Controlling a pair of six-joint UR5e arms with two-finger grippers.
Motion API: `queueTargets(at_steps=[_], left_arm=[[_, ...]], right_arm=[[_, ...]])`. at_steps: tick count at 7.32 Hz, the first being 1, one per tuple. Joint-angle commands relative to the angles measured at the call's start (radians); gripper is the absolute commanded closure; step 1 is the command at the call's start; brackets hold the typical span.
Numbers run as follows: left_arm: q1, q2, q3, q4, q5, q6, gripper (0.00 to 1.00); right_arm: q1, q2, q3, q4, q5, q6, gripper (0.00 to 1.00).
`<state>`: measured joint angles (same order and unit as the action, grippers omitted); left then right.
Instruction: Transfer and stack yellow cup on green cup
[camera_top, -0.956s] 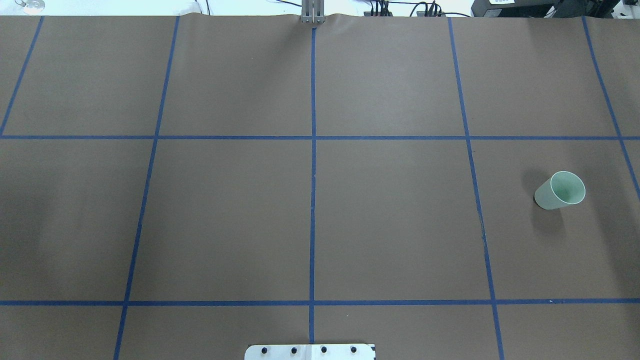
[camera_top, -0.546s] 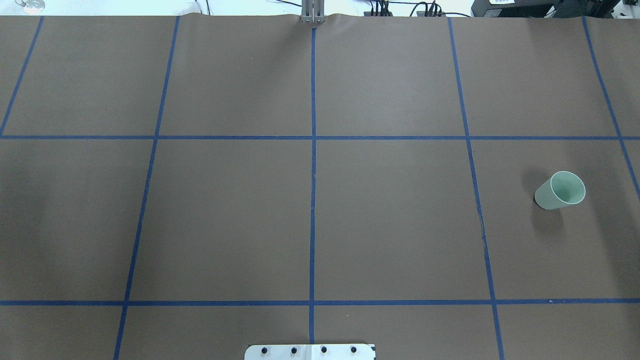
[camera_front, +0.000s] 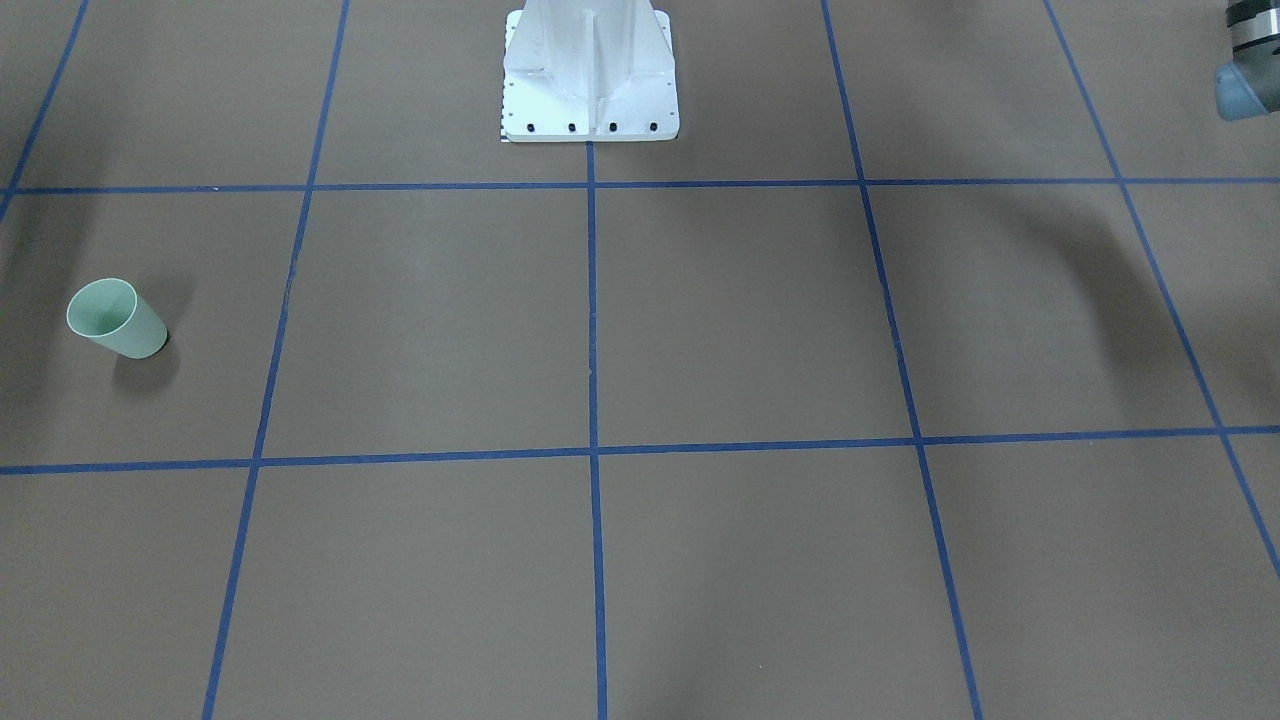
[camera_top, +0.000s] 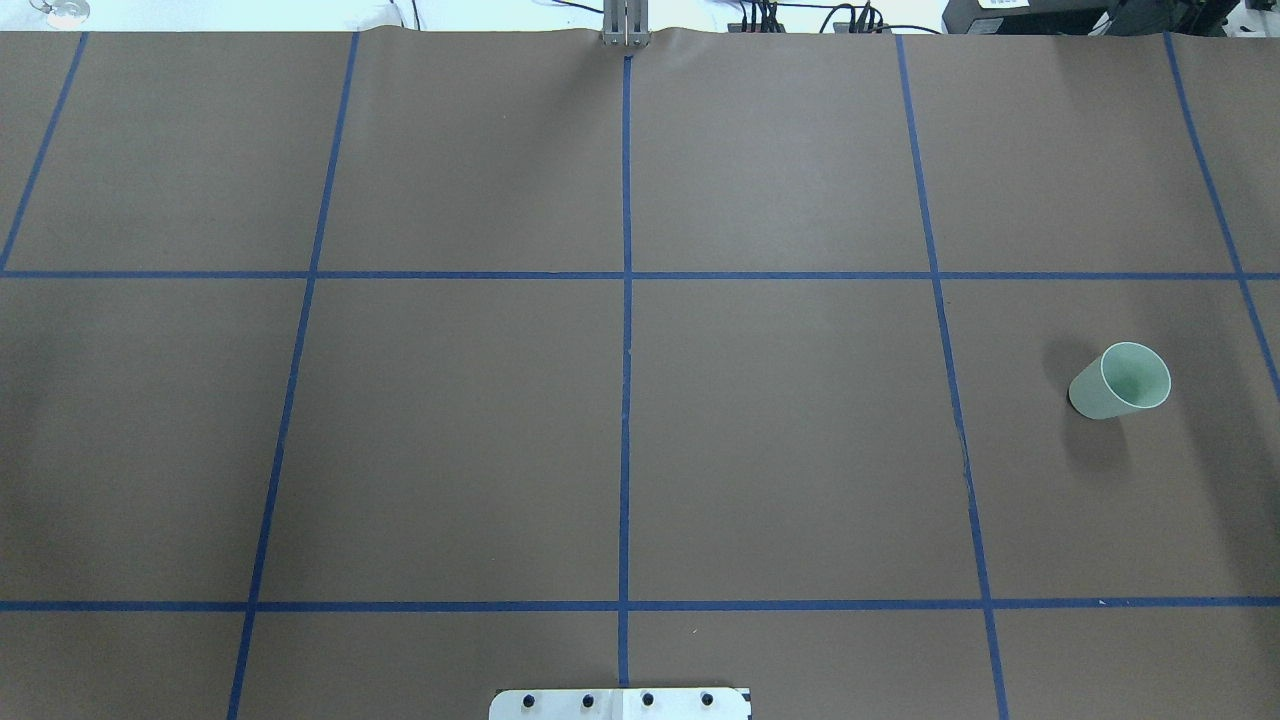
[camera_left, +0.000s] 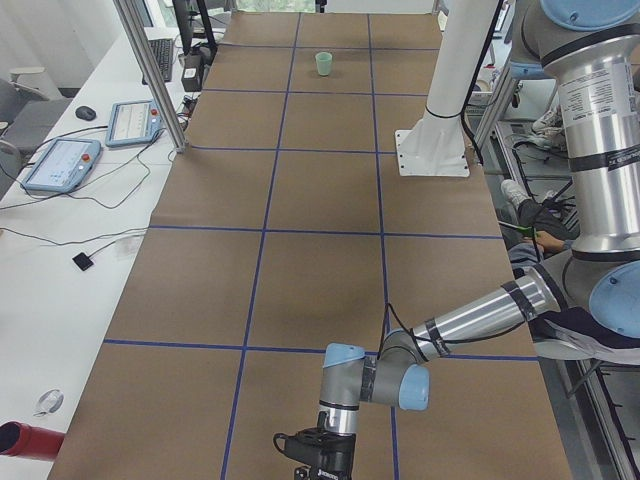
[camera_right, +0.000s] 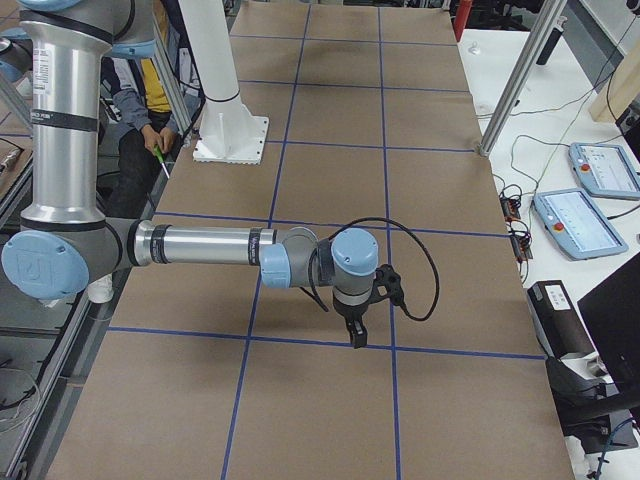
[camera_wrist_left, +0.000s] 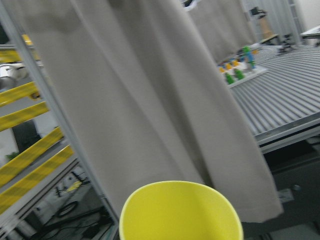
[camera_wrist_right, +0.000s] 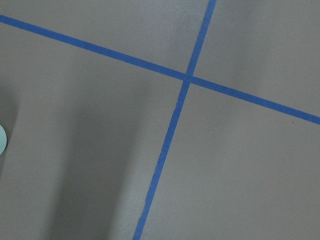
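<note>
The green cup (camera_top: 1120, 382) stands upright on the brown table at my far right; it also shows in the front-facing view (camera_front: 115, 320) and, small, at the far end in the exterior left view (camera_left: 324, 63). A sliver of it (camera_wrist_right: 1, 139) shows at the right wrist view's left edge. The yellow cup (camera_wrist_left: 180, 212) fills the bottom of the left wrist view, rim up, close to the camera. The left gripper (camera_left: 320, 460) is at the table's left end, off the overhead view. The right gripper (camera_right: 357, 340) points down above the table. I cannot tell whether the right one is open or shut; the left one is closed on the yellow cup.
Blue tape lines divide the table into squares. The white robot base (camera_front: 590, 75) stands at the middle of the near edge. Teach pendants (camera_left: 60, 165) lie on a side bench. Aluminium frame posts (camera_right: 520, 70) stand by the table's far edge. A person (camera_right: 150, 130) sits behind the base.
</note>
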<state>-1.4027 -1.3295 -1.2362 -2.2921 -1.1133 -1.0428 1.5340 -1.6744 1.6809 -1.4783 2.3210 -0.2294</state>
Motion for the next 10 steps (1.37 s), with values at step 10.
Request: queueTargets(at_steps=[10], left_arm=[[-0.009,-0.391,-0.25,-0.581,-0.555,0.29,0.8]], right_arm=[[0.0,0.036,-0.027,0.148,0.035,0.007,0.0]])
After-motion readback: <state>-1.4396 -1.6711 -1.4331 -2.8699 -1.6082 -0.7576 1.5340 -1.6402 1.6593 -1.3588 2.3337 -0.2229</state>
